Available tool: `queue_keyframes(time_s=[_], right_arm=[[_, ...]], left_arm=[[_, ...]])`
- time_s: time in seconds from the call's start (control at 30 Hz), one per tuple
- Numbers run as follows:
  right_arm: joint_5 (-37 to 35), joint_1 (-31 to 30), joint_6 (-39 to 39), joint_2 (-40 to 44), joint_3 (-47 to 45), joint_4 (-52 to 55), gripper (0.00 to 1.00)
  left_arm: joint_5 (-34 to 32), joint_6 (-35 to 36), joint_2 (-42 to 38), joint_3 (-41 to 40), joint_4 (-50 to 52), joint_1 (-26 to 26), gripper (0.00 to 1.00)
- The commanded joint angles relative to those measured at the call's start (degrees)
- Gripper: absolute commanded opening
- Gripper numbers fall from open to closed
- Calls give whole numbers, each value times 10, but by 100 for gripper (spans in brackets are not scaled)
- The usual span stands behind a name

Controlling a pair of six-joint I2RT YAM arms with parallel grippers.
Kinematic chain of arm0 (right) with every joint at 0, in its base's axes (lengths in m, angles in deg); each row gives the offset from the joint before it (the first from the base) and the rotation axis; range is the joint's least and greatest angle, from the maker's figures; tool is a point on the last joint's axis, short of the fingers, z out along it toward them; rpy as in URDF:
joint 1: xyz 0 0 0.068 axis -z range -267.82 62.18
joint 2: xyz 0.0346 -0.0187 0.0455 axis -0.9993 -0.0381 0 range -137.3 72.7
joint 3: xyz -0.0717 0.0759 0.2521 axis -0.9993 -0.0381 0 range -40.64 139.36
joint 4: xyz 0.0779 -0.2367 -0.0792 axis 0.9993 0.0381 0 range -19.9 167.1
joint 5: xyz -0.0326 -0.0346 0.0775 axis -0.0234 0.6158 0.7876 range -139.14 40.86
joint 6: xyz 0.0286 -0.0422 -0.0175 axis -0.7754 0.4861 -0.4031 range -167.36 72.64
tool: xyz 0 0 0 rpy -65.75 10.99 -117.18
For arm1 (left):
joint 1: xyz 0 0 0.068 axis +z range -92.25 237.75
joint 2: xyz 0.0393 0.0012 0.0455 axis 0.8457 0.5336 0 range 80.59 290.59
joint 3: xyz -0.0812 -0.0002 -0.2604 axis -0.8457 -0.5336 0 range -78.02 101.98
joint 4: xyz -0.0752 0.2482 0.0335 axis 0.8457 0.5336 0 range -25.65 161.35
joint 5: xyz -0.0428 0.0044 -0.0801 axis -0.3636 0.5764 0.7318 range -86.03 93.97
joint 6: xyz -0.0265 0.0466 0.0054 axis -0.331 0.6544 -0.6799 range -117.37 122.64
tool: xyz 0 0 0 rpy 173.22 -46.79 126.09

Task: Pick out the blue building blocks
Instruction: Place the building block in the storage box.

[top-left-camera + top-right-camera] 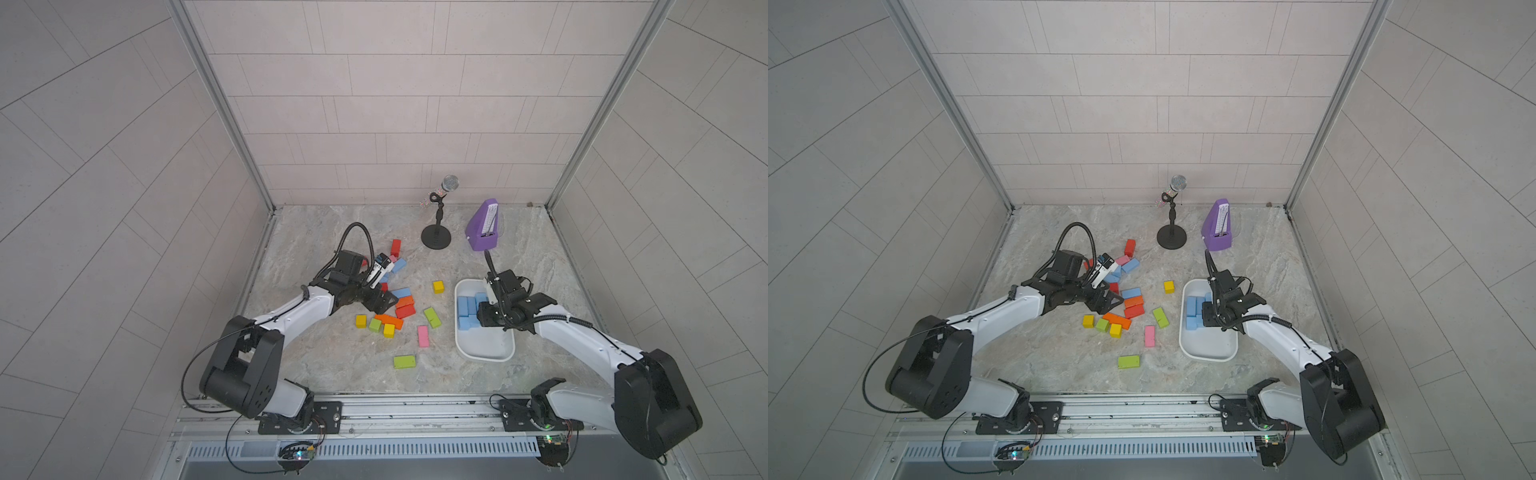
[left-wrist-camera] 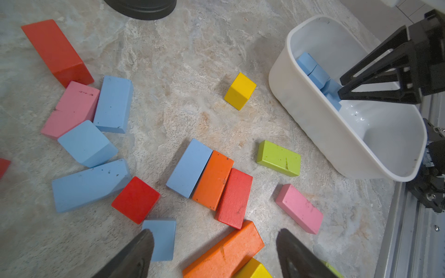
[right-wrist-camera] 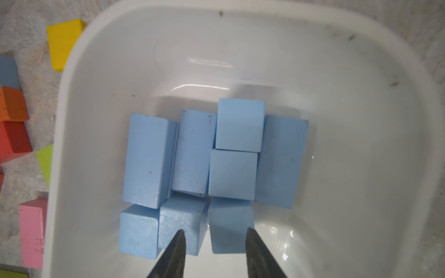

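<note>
**Top views.** In both top views, left gripper (image 1: 386, 305) (image 1: 1108, 305) low over a scatter of coloured blocks (image 1: 405, 311) on the marbled table (image 1: 332, 365), jaws spread wide, gripping nothing. Some blue building blocks (image 1: 399, 264) loose in that scatter, beside and beyond the gripper. Others packed into the far half of the white tub (image 1: 484, 357) (image 1: 1208, 353). Right gripper (image 1: 481, 316) (image 1: 1204, 316) down inside the tub, just beside those blocks. Behind, a microphone stand (image 1: 436, 239) and a purple metronome (image 1: 483, 226).

**Left wrist view.** Left fingertips (image 2: 142, 245) well apart, only table, an orange block (image 2: 226, 252) and part of a yellow one in the gap. One blue cube (image 2: 163, 238) just beside one fingertip, contact not clear. Four more blue blocks flat among red, pink, yellow and green ones. Tub (image 2: 313, 115) off to one side, right gripper's tips (image 2: 340, 87) inside it.

**Right wrist view.** Right gripper (image 3: 215, 232) parted a little, clamping nothing. A blue cube (image 3: 231, 223) loose beneath the gap, clear of one finger. About eight blue blocks crowded together on the tub floor (image 3: 337, 96).
</note>
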Motion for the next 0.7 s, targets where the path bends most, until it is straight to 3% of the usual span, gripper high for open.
queue_keyframes(time_s=[0.0, 0.23, 0.47, 0.67], right_arm=[[-9, -6, -4, 21, 15, 1, 44], [-39, -97, -17, -23, 114, -29, 45], [-47, -215, -19, -115, 206, -90, 45], [-38, -256, -20, -158, 226, -116, 45]], left_arm=[[-15, 9, -13, 23, 20, -1, 85], [-79, -12, -20, 45, 44, 15, 88], [-92, -38, -36, 41, 41, 69, 88], [-91, -49, -70, 35, 38, 122, 89]])
